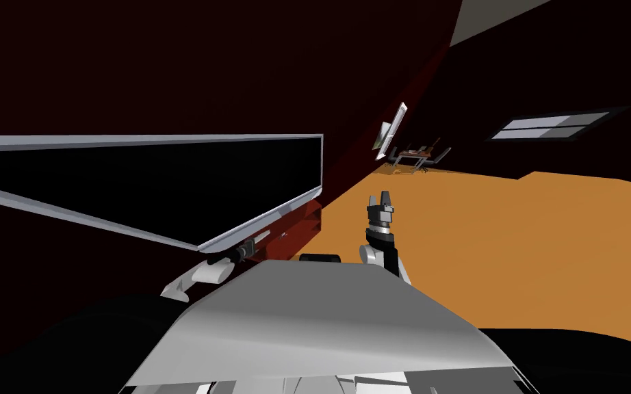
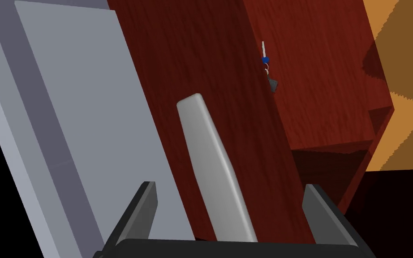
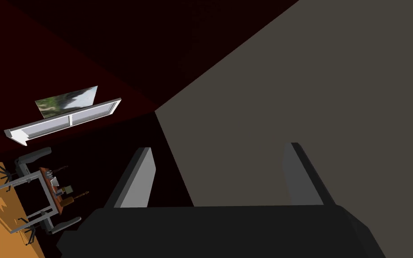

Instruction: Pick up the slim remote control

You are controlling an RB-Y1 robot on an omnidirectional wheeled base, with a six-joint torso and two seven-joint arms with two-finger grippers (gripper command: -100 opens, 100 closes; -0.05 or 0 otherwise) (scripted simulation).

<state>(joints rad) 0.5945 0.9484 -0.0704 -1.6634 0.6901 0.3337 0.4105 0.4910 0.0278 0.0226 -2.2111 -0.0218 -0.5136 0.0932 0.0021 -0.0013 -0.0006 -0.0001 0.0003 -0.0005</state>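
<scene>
The television point(image 1: 136, 178) stands on a dark red wooden cabinet point(image 1: 307, 222). Its lower edge overhangs the cabinet top, and the left forearm reaches in under it, but the head view still shows the arm's working end. In the left wrist view a flat pale grey panel point(image 2: 89, 134) rises beside the gripper. It is cut off at the picture's edge, and I cannot tell what it belongs to. The left gripper point(image 2: 230, 186) has its fingers spread wide and holds nothing. The slim remote control point(image 2: 214, 170), a pale grey slab, lies flat on the cabinet top between those fingers, touching neither. Its near end is hidden behind the gripper's dark body. Beyond the remote, further along the wood, lies a small item with a blue bead point(image 2: 266, 67). It looks like a key on a ring but is too small to confirm. The cabinet's end drops to the orange floor point(image 1: 512, 239). The right gripper point(image 1: 381, 204) is raised above that floor, well apart from the cabinet, and the right wrist view shows its fingers wide apart and empty.
</scene>
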